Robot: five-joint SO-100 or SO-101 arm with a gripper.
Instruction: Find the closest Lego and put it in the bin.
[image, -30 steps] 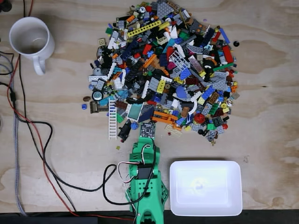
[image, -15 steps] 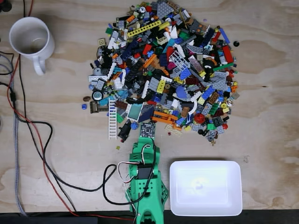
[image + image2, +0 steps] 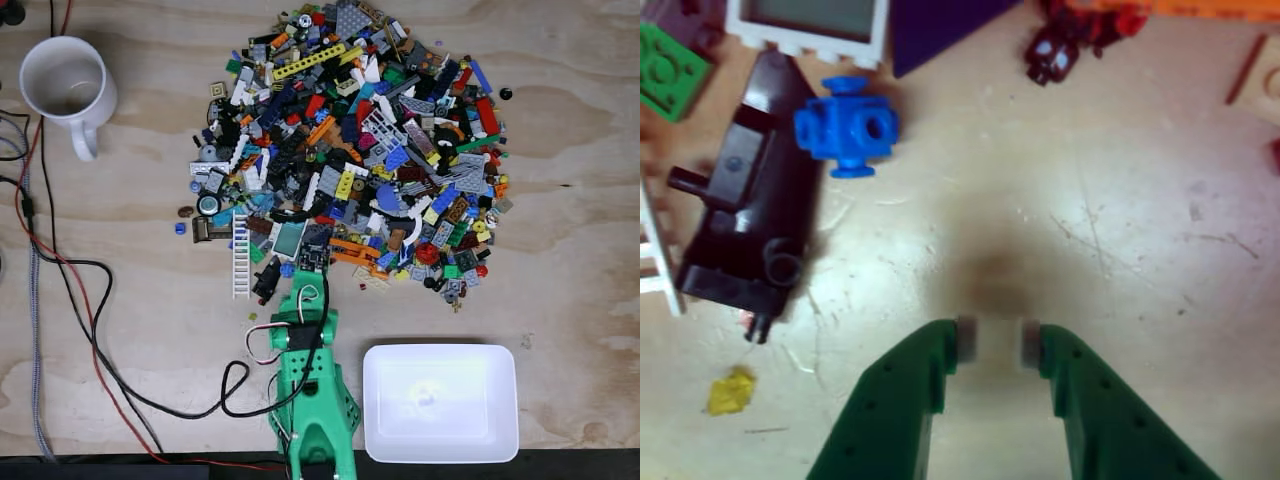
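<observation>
A big heap of mixed Lego pieces (image 3: 350, 150) covers the upper middle of the wooden table in the fixed view. At its near edge lie a small blue connector piece (image 3: 287, 269) (image 3: 847, 127) and a long black piece (image 3: 267, 281) (image 3: 745, 225). My green gripper (image 3: 308, 288) (image 3: 995, 342) hovers over bare wood just right of and nearer than both, touching neither. Its fingertips stand a small gap apart with nothing between them. The white bin (image 3: 440, 351) sits at the lower right, beside the arm.
A white mug (image 3: 65, 85) stands at the upper left. Black and red cables (image 3: 70, 270) run down the left side to the arm base. A white ladder piece (image 3: 240, 257) and a yellow scrap (image 3: 728, 390) lie left of the gripper.
The arm has reached forward toward the heap's near edge; its wrist board now overlaps the lowest pieces. The Lego pieces and the bin have not moved.
</observation>
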